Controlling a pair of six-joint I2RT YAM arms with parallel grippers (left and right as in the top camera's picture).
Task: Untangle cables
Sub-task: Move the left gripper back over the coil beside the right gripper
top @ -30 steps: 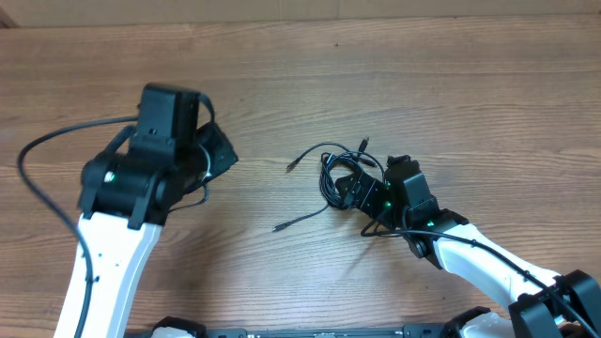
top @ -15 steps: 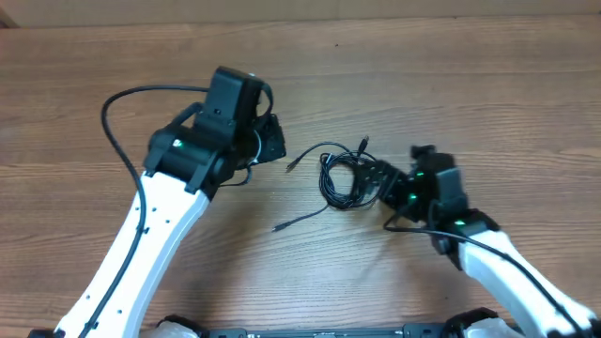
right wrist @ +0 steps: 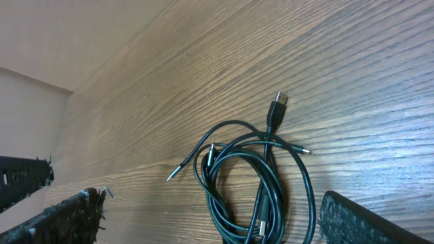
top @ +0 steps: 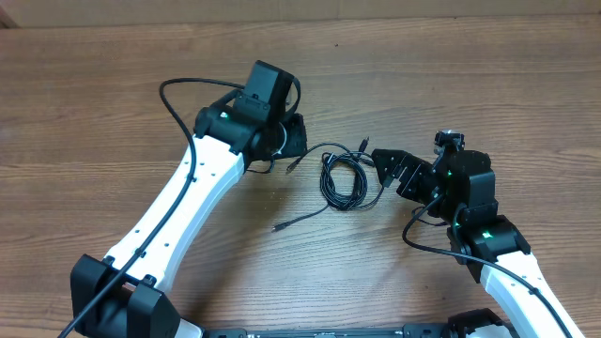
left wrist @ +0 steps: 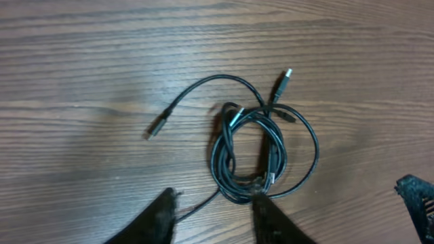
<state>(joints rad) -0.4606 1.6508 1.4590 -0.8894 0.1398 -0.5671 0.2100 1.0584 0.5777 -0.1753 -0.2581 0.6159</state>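
Observation:
The cables (top: 343, 180) are thin black cords lying tangled in one coil on the wooden table, with loose plug ends sticking out to the left, top and lower left. My left gripper (top: 295, 139) is open and empty just left of the coil; in the left wrist view its fingers (left wrist: 215, 207) straddle the coil's near edge (left wrist: 261, 149) above one trailing strand. My right gripper (top: 394, 169) is open and empty just right of the coil. In the right wrist view the coil (right wrist: 258, 183) lies between its spread fingers (right wrist: 210, 224).
The wooden table (top: 470, 84) stretches all round the coil. The left arm's thick black wire (top: 174, 103) loops above the table at the left. The left gripper's tip shows at the left edge of the right wrist view (right wrist: 24, 179).
My left arm has swung right, up to the coil's left side. My right gripper has drawn back to the right, off the coil. The coil has stayed in place.

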